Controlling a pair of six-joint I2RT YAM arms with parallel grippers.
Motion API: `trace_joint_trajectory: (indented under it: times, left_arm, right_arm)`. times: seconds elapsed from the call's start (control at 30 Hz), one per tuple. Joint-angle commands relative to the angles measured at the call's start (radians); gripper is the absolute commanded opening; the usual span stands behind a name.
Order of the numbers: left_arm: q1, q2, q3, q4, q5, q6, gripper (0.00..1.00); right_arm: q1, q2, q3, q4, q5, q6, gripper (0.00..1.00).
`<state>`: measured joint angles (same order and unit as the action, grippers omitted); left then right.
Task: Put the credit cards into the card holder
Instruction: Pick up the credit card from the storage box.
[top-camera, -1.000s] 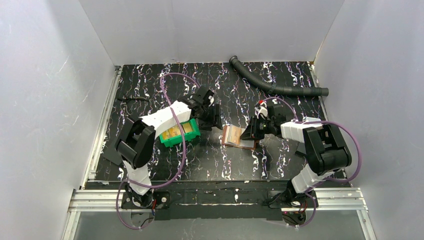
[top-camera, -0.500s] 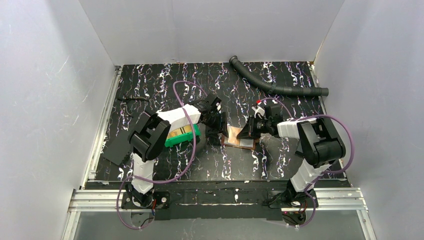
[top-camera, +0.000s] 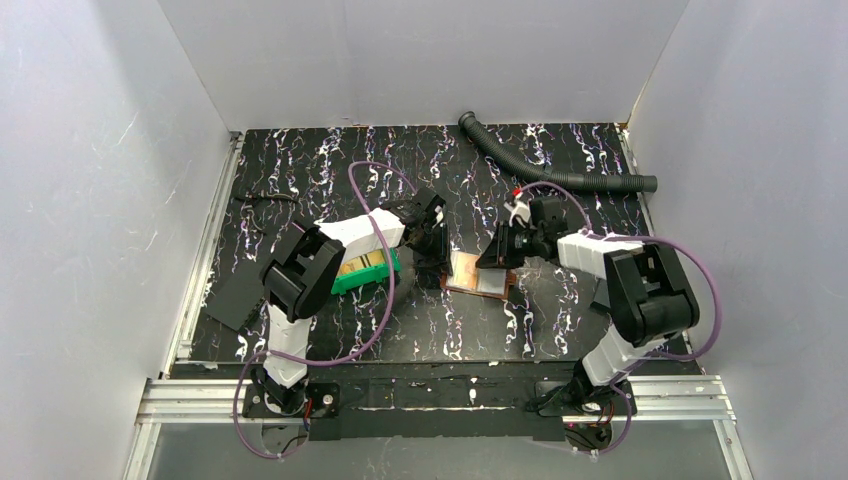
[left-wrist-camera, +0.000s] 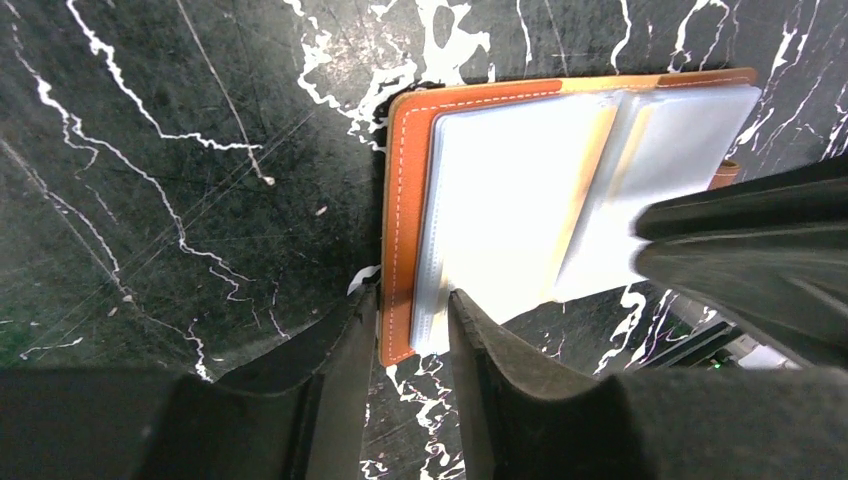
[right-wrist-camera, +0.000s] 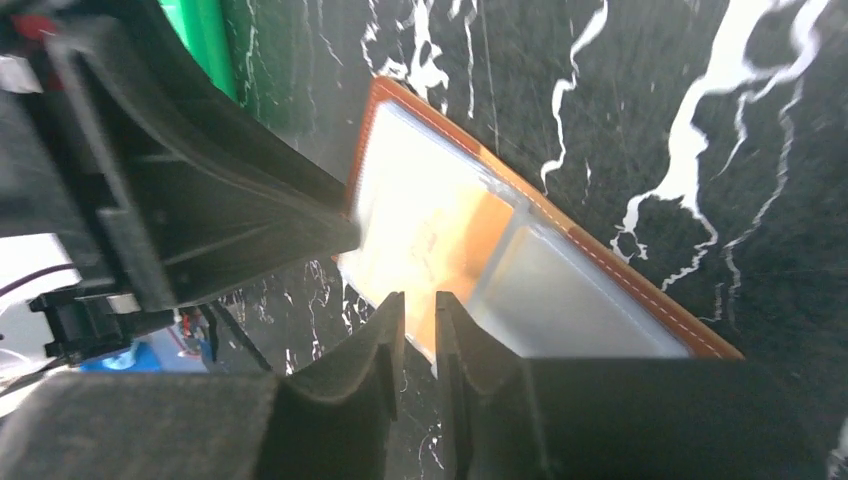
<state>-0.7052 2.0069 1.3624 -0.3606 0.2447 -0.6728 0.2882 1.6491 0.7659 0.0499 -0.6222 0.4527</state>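
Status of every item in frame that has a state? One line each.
card holder: open, lying flat, clear pockets up.
orange credit card: inside a clear pocket.
green bin: upright, tan credit cards inside.
left pincer: partly closed, astride the holder's edge; grip unclear.
right pincer: nearly closed at the holder's opposite side; hold unclear.
corrugated hose: lying curved, far right.

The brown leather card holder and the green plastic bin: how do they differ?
The brown leather card holder lies flat and open, showing pale clear pockets; the green plastic bin is a walled box holding tan cards. The card holder is mostly in view from above; the bin, left of it, is partly hidden under the left arm. Both rest on the black marbled table.
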Motion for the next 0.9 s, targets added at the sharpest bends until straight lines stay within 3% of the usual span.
trace_joint_trajectory:
  times: [0.0,0.13,0.27,0.5,0.67,0.87]
  left_arm:
    - [-0.006,-0.002,-0.006,-0.060,-0.051,0.027,0.31]
    - [-0.006,-0.038,0.047,-0.119,-0.064,0.057,0.33]
    - [0.004,-0.119,0.102,-0.181,-0.063,0.082,0.41]
    - [0.078,-0.403,0.102,-0.317,-0.053,0.135,0.57]
    - [0.207,-0.647,-0.007,-0.418,-0.043,0.171,0.63]
    - [0.463,-0.860,-0.158,-0.536,-0.063,0.207,0.69]
  right_arm:
    - [-0.003,-0.100,0.114,-0.187,0.104,-0.109,0.30]
    - [-0.001,-0.124,0.148,-0.251,0.148,-0.136,0.39]
    - [0.005,-0.138,0.181,-0.265,0.148,-0.130,0.44]
    - [0.110,-0.145,0.262,-0.190,0.175,-0.054,0.58]
    - [0.253,-0.080,0.322,-0.036,0.185,0.072,0.64]
    - [0.432,0.088,0.495,0.055,0.235,0.167,0.64]
